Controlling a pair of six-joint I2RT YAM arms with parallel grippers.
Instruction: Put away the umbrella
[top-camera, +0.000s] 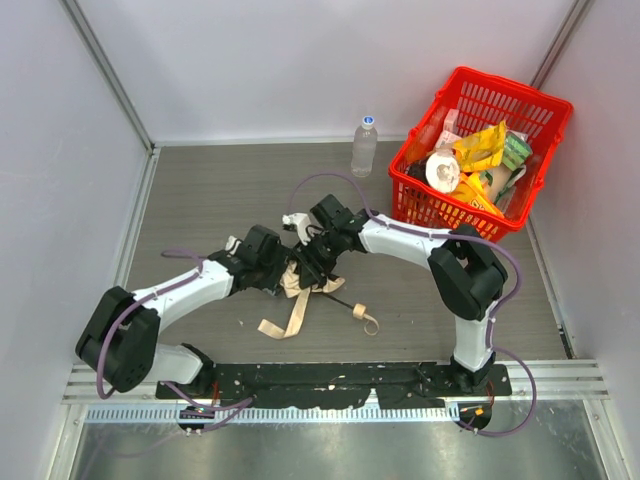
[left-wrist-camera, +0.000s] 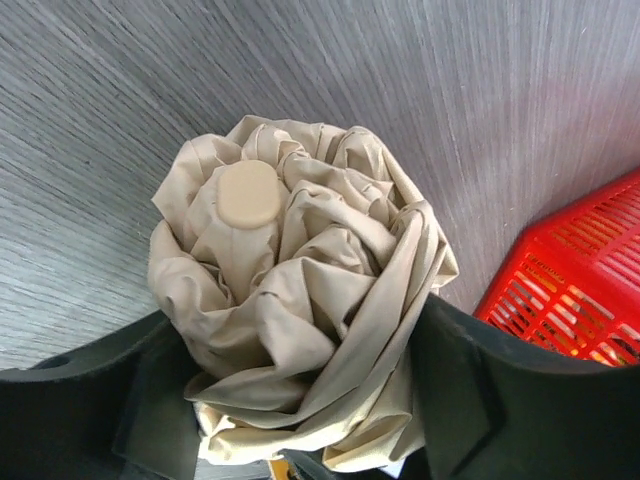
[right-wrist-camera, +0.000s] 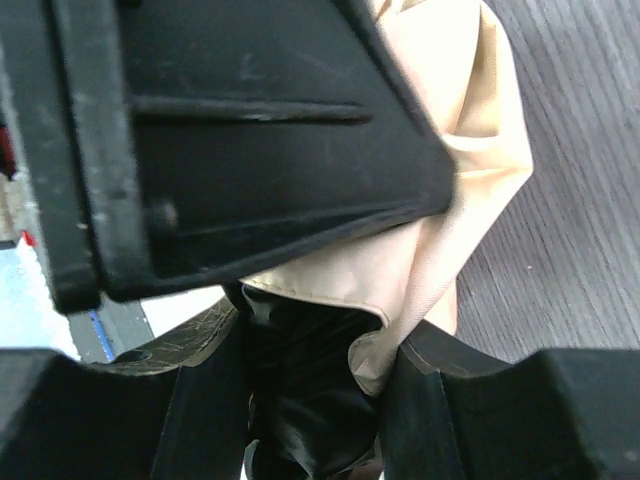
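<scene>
1. Step in hand, as I judge it: bundling the canopy. The compact umbrella of pale cream-beige fabric (top-camera: 298, 278) lies about the middle of the grey wood-grain table (top-camera: 200, 200), nearer its near edge than its far one. Both arms meet over it.
2. It is not tidy yet. Its flat beige fabric strap (top-camera: 285, 322) trails loose toward the near edge. The thin black metal shaft (top-camera: 335, 303) runs out to the small beige handle with loop (top-camera: 362, 315), which lies apart on the right.
3. The left gripper (left-wrist-camera: 300, 330) has its fingers (left-wrist-camera: 480, 380) partly spread. The crumpled fabric roll fills the gap and touches both inner faces, a hold around the bundle. The round beige end cap (left-wrist-camera: 248, 193) points toward the wrist camera.
4. The right gripper (right-wrist-camera: 315, 400) has its fingers (right-wrist-camera: 460, 400) half closed on a fold of cream fabric, with something dark beside it. I cannot tell whether that is the shaft.
5. Next move, in my view: keep the roll tight with one gripper so that the other can fetch the strap and wrap it round.
6. The red plastic mesh basket (top-camera: 440, 212) at the far right corner looks the likely place for it, though it is already crowded.
</scene>
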